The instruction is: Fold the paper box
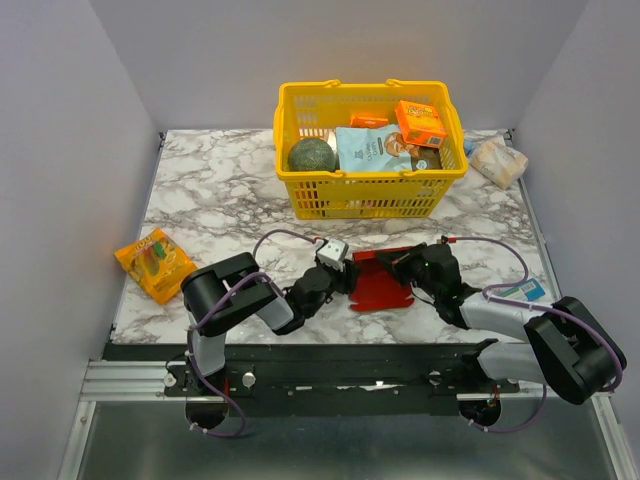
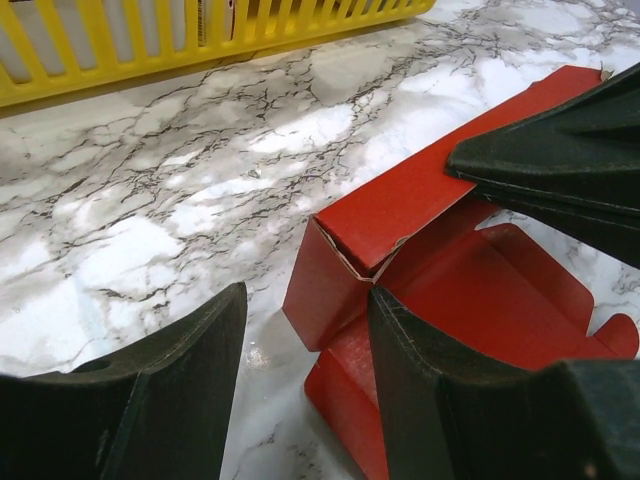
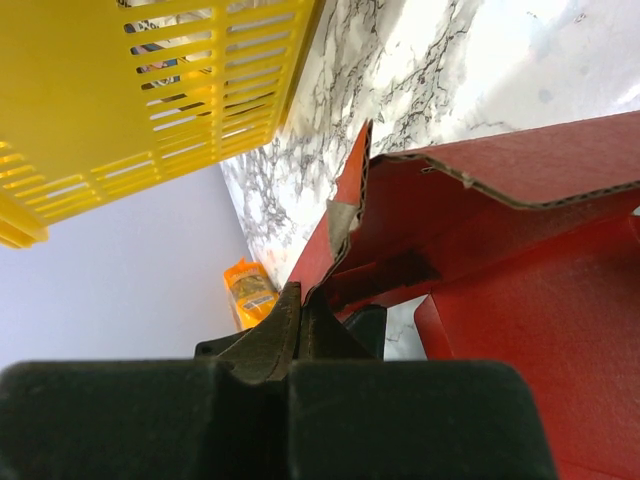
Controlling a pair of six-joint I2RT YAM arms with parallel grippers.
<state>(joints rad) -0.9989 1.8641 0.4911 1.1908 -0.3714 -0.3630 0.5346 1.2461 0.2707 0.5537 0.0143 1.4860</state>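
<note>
On the white and grey marble worktop, near the front edge: a bright red, thin cardboard paper box, partly folded. Lying between the two black arms, in front of a yellow plastic basket with slots in its walls. One side wall and a long flap standing up, the rest flat on the worktop.

Left claw low at the left end of the paper box. Seen from the left wrist as two black fingers set about half apart, with the raised red corner in the gap between them. Bare worktop showing between the left finger and the red wall. Hard to tell if the other finger touches the red card.

Right claw at the back right of the paper box. Squeezed tight, pinching the thin edge of the raised flap. From the right wrist, fingertips pressed together with the red edge running down into them.

In the basket: a dark green round thing, a pale blue pouch and an orange printed carton. Far off to the left on the worktop, an orange snack packet. Just right of the basket, a pale wrapped packet. Near the right arm, a small blue and white card.
</note>
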